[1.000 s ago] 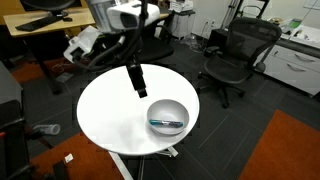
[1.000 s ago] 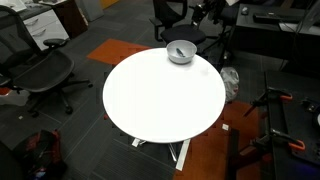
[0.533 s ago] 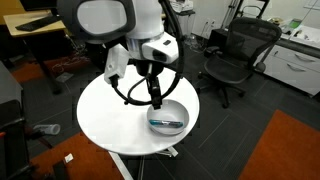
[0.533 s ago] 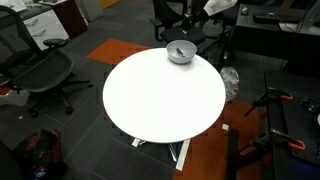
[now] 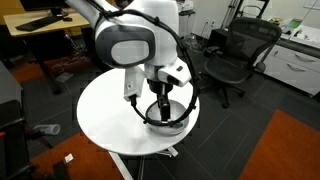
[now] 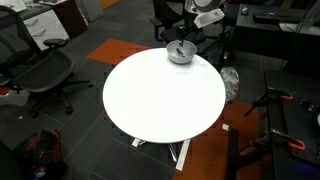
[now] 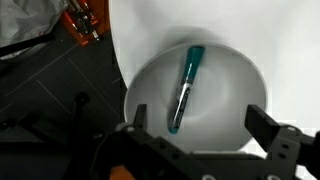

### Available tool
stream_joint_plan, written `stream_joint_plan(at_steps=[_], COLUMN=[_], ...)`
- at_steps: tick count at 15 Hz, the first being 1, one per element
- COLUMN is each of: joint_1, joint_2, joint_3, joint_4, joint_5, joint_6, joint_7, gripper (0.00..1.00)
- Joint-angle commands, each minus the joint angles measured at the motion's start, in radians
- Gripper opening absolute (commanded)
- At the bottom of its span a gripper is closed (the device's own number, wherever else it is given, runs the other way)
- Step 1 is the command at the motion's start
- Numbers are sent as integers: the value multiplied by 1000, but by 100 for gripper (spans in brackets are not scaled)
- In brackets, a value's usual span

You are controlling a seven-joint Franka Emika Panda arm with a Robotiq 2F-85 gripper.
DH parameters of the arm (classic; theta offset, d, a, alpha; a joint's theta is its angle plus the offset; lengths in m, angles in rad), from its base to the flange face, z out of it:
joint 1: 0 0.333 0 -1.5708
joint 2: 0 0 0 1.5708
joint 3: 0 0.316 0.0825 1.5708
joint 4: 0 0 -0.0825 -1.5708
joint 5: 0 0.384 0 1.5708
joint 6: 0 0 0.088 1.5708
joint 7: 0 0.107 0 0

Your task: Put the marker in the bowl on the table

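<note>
End effector (image 7: 195, 128): my jaws stand wide, empty, above the bowl (image 7: 243, 82).
Marker (image 7: 186, 88): lying inside the bowl.
Bowl: on the worktop (image 5: 105, 112).
Progress: grasp not yet made; I judge I am still approaching the marker.

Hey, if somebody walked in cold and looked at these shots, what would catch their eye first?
The bulky white robot arm leans over the large round white table, its gripper hanging open over the plain round light-grey bowl near the table's edge. In the wrist view, the thin dark marker with a teal end lies inside that bowl, clear of the fingers.
</note>
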Motion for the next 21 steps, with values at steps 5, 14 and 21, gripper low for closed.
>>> stream_joint_plan(at_steps=[5,14,21], joint_1=[-11,-30,-43], joint_2=[159,275,320], joint_3=[1,8,16], joint_4=[139,246,300], joint_5=[45,63,91], joint_6=[53,69,64], joint_7=[-19,-14,-17], gripper=[100,100,69])
